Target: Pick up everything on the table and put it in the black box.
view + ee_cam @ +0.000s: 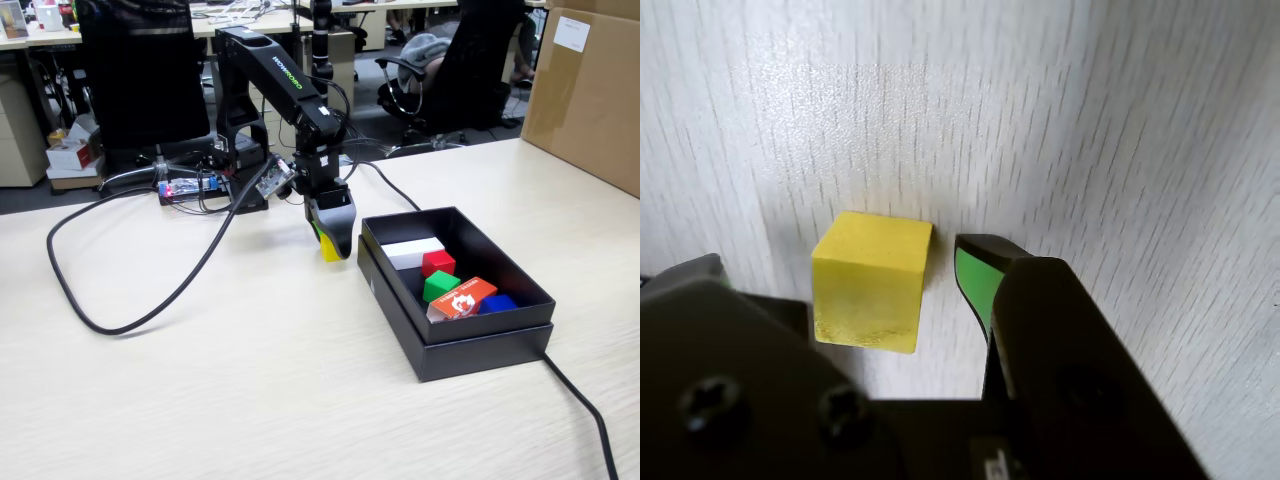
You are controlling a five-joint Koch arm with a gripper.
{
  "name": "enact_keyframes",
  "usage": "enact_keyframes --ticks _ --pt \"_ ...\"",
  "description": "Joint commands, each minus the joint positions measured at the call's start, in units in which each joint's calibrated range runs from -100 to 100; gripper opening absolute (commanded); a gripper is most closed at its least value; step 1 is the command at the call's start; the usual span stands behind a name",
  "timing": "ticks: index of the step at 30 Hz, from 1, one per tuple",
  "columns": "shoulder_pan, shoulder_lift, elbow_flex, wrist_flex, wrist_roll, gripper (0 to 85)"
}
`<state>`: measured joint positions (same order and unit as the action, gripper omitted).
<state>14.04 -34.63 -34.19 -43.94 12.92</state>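
One yellow cube (871,282) sits between spread fingers (976,277) on the table (1090,120); an off-centre squeeze could nudge it aside.

Yellow cube (872,280), red cube (438,262), green cube (440,285), matte black box (470,345), pale beige wood-grain table (250,400).

Arm: black, folded forward from its base, wrist bent steeply down. Gripper (330,240): pointing at the surface, tips low. Fingers (980,275): parted, green-lined one right in wrist view, the other low at left.
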Motion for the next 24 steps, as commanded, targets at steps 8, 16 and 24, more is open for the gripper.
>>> enact_keyframes --ticks 8,16,24 --pt "-0.54 1.07 3.0 0.44 0.49 12.8" --pt "-1.22 -0.54 3.18 -0.25 0.49 5.9" --pt "-2.93 -19.82 11.34 -7.94 -2.3 5.9"
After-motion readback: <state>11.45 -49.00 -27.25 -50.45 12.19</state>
